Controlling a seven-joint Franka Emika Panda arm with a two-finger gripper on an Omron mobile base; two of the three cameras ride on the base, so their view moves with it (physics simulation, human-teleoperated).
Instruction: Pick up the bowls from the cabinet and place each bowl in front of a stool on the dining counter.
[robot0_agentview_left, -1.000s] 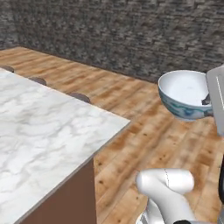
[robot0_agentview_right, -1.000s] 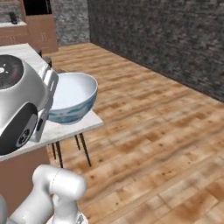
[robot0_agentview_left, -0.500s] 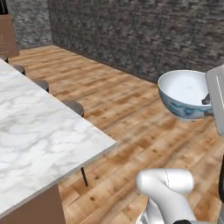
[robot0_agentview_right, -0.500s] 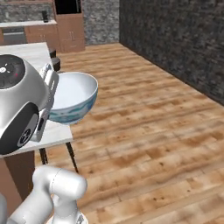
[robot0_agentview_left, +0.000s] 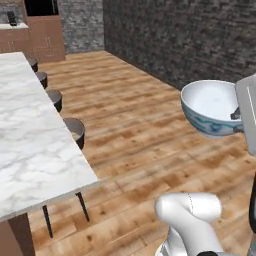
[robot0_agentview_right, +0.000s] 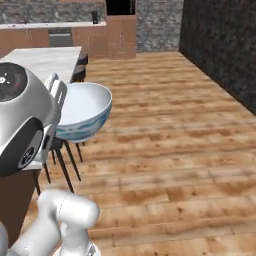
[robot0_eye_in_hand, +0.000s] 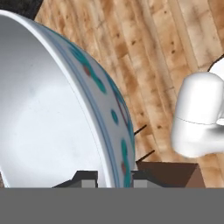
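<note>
A deep white bowl (robot0_agentview_left: 210, 107) with a blue patterned outside hangs in the air over the wooden floor, to the right of the dining counter (robot0_agentview_left: 30, 140). My gripper (robot0_eye_in_hand: 114, 180) is shut on the bowl's rim, one finger inside and one outside the wall (robot0_eye_in_hand: 52, 109). In the right base view the bowl (robot0_agentview_right: 82, 110) sits just in front of my hand, beside the counter's (robot0_agentview_right: 45, 60) near end. Several round dark stools (robot0_agentview_left: 75, 131) line the counter's right edge. The cabinet is out of view.
Brown low cabinets and a tall unit (robot0_agentview_left: 45, 35) stand at the far end of the room. A dark stone wall (robot0_agentview_left: 190, 40) runs along the right. Open wooden floor (robot0_agentview_right: 175, 130) lies between counter and wall. The near stool's legs (robot0_agentview_right: 65, 165) stand close to my base.
The whole picture has swung, so the base has moved: the counter now runs away along the left and its row of stools has come into view. The bowl stays in the gripper.
</note>
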